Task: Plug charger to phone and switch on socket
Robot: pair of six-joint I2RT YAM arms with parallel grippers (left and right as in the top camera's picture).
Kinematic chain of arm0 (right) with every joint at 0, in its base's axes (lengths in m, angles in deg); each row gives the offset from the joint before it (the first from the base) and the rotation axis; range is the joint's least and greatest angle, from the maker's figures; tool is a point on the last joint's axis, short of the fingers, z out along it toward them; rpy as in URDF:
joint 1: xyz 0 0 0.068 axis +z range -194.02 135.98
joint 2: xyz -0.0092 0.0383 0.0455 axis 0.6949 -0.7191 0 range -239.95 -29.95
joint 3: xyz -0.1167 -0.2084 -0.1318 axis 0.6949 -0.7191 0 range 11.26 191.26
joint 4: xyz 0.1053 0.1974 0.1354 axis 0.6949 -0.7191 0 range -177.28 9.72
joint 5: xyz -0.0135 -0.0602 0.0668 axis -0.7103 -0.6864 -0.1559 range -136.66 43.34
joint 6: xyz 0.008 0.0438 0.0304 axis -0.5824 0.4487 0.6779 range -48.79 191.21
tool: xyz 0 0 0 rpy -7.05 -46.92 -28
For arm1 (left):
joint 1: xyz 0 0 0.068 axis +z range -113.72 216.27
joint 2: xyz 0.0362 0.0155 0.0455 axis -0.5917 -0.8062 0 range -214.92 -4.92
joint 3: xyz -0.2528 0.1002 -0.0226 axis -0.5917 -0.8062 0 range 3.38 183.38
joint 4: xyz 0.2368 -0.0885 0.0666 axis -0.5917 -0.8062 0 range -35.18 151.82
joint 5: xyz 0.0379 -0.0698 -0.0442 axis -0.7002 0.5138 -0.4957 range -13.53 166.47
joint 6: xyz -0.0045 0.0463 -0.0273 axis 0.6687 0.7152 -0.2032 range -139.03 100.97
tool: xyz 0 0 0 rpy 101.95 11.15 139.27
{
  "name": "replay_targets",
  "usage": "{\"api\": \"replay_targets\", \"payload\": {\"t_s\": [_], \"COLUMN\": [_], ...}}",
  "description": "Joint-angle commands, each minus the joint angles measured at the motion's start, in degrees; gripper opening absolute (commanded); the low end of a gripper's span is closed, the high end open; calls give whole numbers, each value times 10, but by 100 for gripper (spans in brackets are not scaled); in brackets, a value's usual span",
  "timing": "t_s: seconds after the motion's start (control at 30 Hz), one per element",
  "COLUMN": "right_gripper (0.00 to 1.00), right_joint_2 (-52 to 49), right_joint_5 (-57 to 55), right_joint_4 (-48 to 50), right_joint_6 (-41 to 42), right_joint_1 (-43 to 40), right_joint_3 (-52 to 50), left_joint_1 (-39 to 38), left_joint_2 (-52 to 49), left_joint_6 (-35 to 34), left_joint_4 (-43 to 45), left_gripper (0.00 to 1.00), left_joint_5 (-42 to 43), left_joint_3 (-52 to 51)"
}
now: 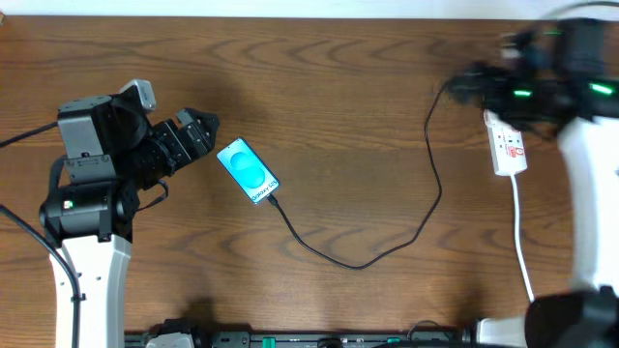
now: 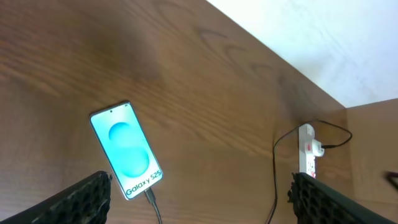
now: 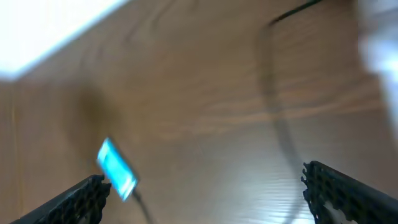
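**Spread Wide Beside a Lit Phone**

Catches the left pincer [image 1: 201, 130] spread and empty at centre left of the overhead view, tips near the phone [image 1: 248, 170] but apart from it. Finds the phone flat on the tabletop [image 1: 338, 77], screen lit, charger [image 1: 387, 253] plug at its lower edge, cable looping right. Places the socket [image 1: 507, 145] at upper right, beside the blurred right pincer [image 3: 205, 196], likewise spread, gripping nothing.
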Motion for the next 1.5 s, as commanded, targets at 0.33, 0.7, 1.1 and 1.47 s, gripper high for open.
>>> {"api": "replay_targets", "payload": {"t_s": [0.33, 0.7, 1.1, 1.47], "right_gripper": [99, 99, 99, 99], "right_joint_2": [-42, -236, -319, -327], "right_joint_5": [128, 236, 88, 12], "right_joint_4": [-12, -44, -73, -71], "right_joint_6": [-154, -319, -362, -342], "right_joint_1": [-307, -295, -205, -181], "right_joint_3": [5, 110, 151, 151], "left_joint_1": [2, 2, 2, 2], "left_joint_2": [-6, -6, -6, -21], "left_joint_6": [2, 11, 11, 12], "left_joint_4": [-7, -6, -6, -9], "left_gripper": [92, 92, 92, 92], "left_joint_5": [-7, -8, -8, -8], "left_joint_3": [8, 8, 8, 8]}}
